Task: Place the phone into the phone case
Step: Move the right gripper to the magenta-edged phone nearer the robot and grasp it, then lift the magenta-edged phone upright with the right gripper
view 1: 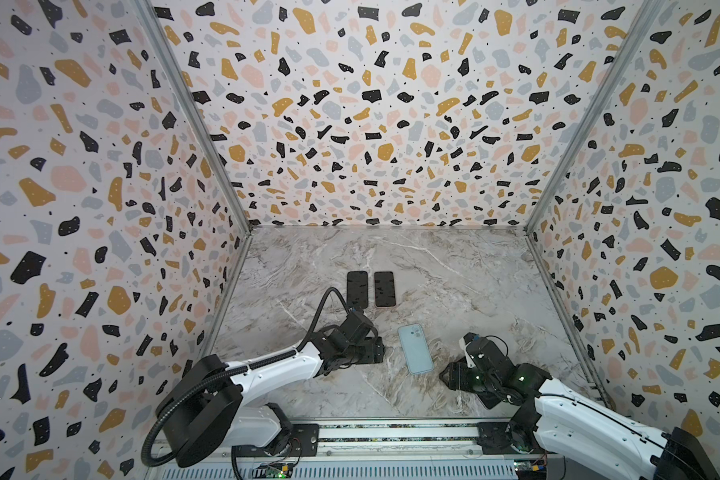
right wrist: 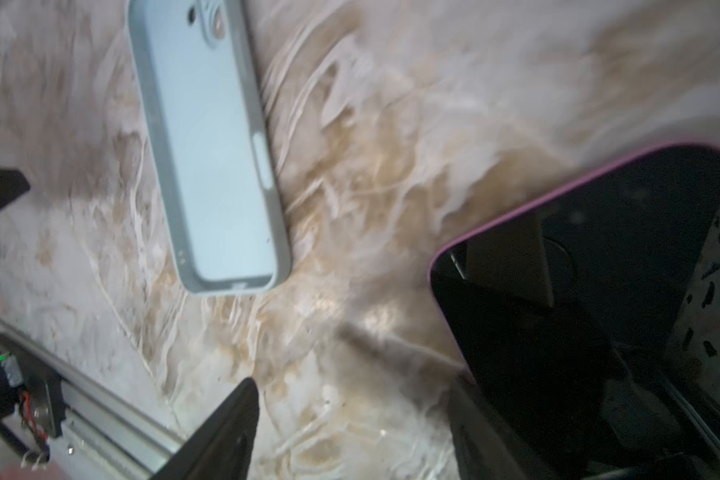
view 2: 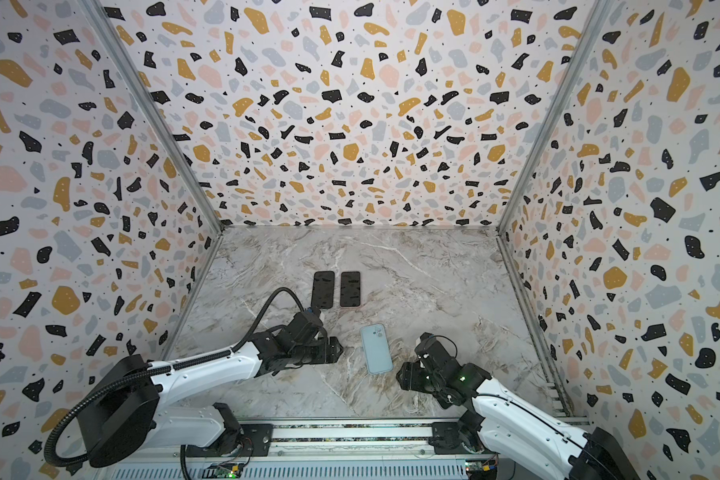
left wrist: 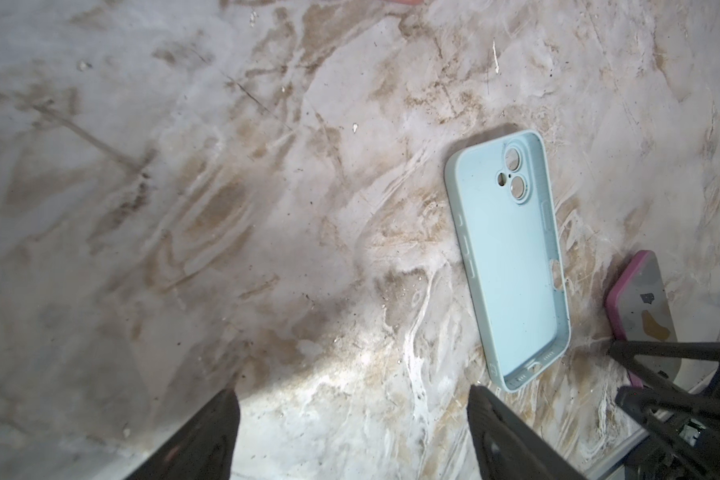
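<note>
The light blue phone case (view 1: 415,349) (view 2: 376,349) lies open side up on the marble table (view 1: 454,282), between my two grippers. It also shows in both wrist views (left wrist: 512,266) (right wrist: 213,158). A dark-screened phone with a pink rim (right wrist: 599,266) (left wrist: 641,307) sits just outside one finger of my right gripper (right wrist: 354,380). The right wrist hides most of it in both top views. The right gripper (view 1: 445,376) is open with only marble between its fingers. My left gripper (left wrist: 352,390) (view 1: 381,351) is open and empty, a little to the left of the case.
Two more dark phones (view 1: 357,289) (view 1: 384,289) lie side by side, face up, further back on the table. Terrazzo-patterned walls (view 1: 100,208) enclose three sides. A metal rail (view 1: 391,434) carrying both arm bases runs along the front edge.
</note>
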